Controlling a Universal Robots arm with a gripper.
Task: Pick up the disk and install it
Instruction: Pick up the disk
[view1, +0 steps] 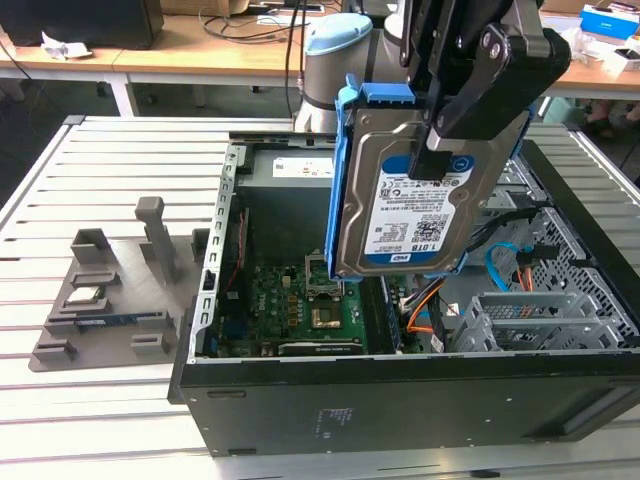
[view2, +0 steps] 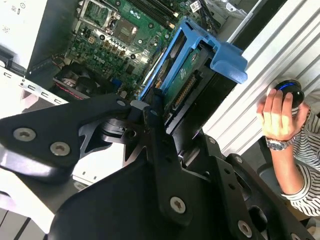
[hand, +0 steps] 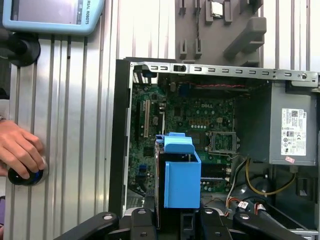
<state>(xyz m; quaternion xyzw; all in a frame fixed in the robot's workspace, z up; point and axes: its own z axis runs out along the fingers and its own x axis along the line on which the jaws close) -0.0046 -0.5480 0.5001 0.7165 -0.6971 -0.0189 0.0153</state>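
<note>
The gripper (view1: 432, 165) is clamped on the disk (view1: 420, 215), its black fingers pinching the drive's upper end from both faces. The drive hangs upright, slightly tilted, in mid-air. A blue bracket (view1: 340, 170) frames the disk's edges. Its silver face carries a white-and-blue label (view1: 415, 205) with barcodes and small print.

The disk hangs above the open computer case (view1: 400, 410), which lies on its side on the slatted metal table (view1: 120, 160). It is over the green motherboard (view1: 300, 300) and seems clear of everything inside, though the gap is hard to judge.

In the first wrist view a grey power supply (hand: 295, 130) with a white sticker sits in one corner of the case.

Toward the exterior view's left, beside the case, lies a grey parts tray (view1: 110, 300) holding a small square chip (view1: 85, 296).

A person's hand (hand: 20, 150) rests on a round black knob (hand: 22, 176) on the table.
</note>
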